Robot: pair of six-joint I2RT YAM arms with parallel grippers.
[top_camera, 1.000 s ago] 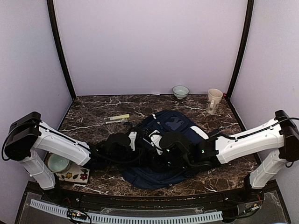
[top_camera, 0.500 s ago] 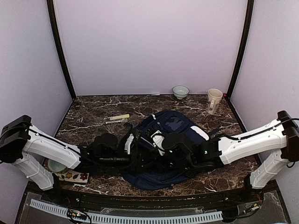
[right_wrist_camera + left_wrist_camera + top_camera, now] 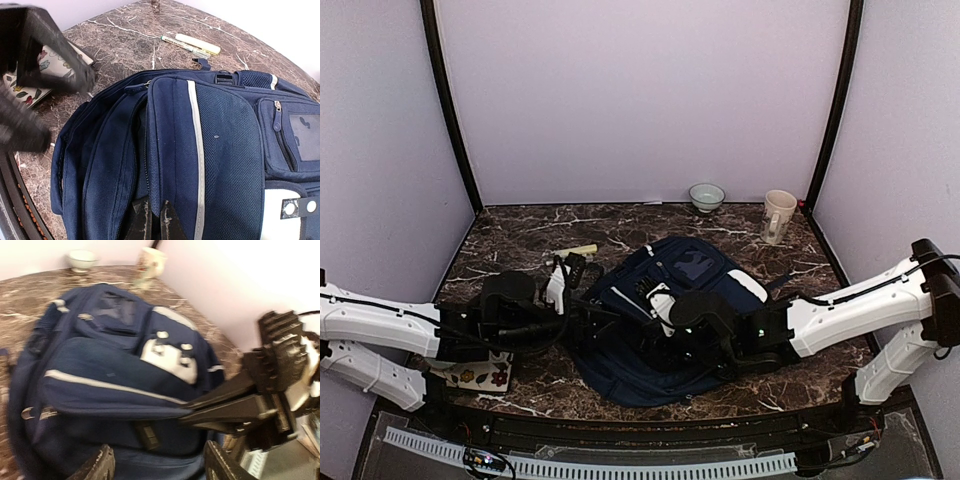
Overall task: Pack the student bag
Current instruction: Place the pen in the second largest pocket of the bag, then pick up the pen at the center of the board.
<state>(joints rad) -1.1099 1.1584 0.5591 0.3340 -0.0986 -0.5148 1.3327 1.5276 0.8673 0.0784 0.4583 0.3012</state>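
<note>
The student bag, a navy backpack with white stripes and a white patch, lies flat mid-table. In the right wrist view my right gripper is shut on the edge of the bag's front panel beside an open zipper, holding that flap up. My left gripper hovers just left of the bag, its jaws wide apart with nothing between them. From above, the left gripper sits at the bag's left rim and the right gripper over the bag's middle.
A yellow highlighter and a pen lie behind the bag on the left. A small bowl and a cream mug stand at the back right. A floral-patterned flat item lies under the left arm near the front edge.
The left gripper has lifted a little and pulled back leftward from the bag's opening, and its jaws have spread apart. The right gripper has kept its hold on the flap.
</note>
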